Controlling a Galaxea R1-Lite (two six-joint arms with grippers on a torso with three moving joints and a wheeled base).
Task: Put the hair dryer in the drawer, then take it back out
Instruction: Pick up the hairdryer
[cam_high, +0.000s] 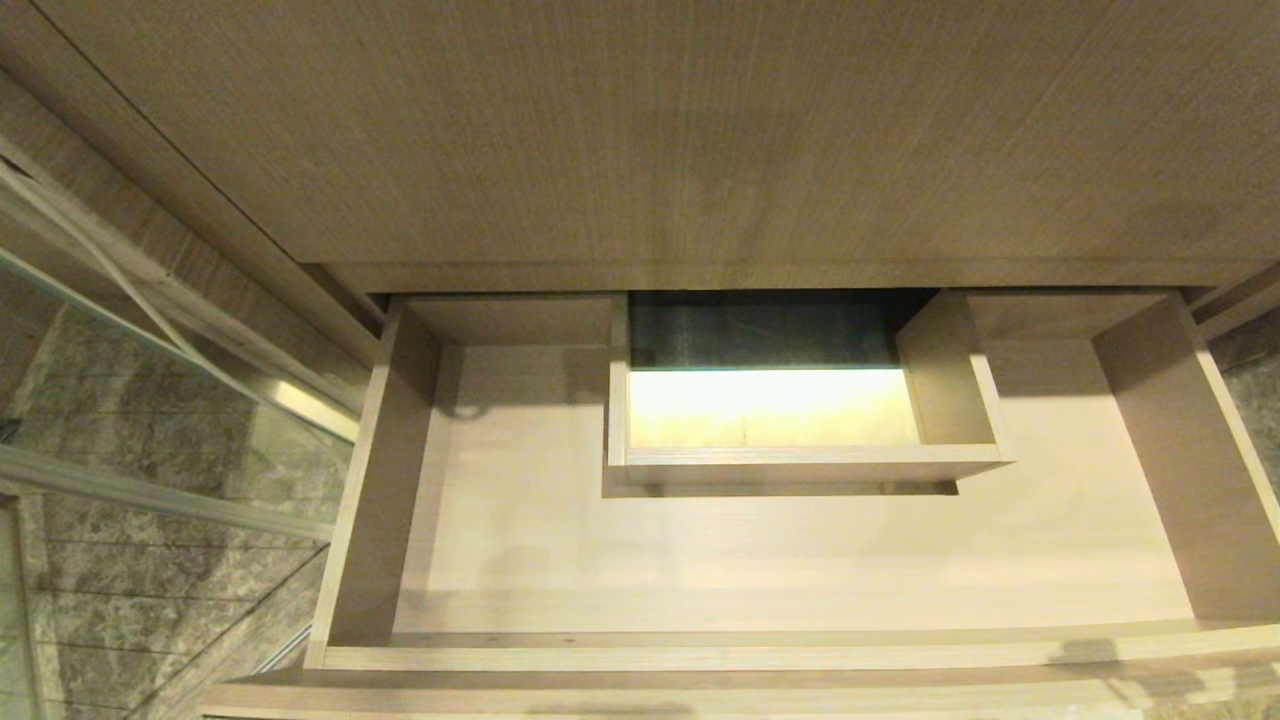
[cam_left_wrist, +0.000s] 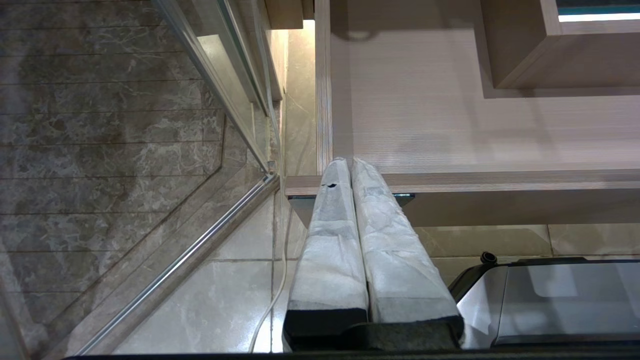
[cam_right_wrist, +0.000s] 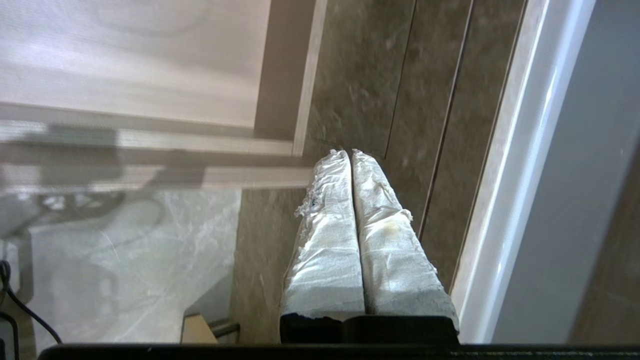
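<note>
The light-wood drawer (cam_high: 760, 560) stands pulled out under the counter, its pale floor bare around a boxed rectangular cutout (cam_high: 800, 465). The hair dryer is out of view in all frames. Neither arm shows in the head view. My left gripper (cam_left_wrist: 350, 161) hangs shut and empty by the drawer's front left corner (cam_left_wrist: 325, 175), low beside the front panel. My right gripper (cam_right_wrist: 348, 152) is shut on nothing, off the drawer's right front corner (cam_right_wrist: 300, 150) and over the dark stone floor.
A glass shower screen with a metal rail (cam_high: 170, 490) stands left of the drawer. The wooden counter (cam_high: 700, 130) overhangs the drawer's back. A pale cord (cam_left_wrist: 272, 295) trails on the floor tiles. A white door frame (cam_right_wrist: 520, 165) rises to the right.
</note>
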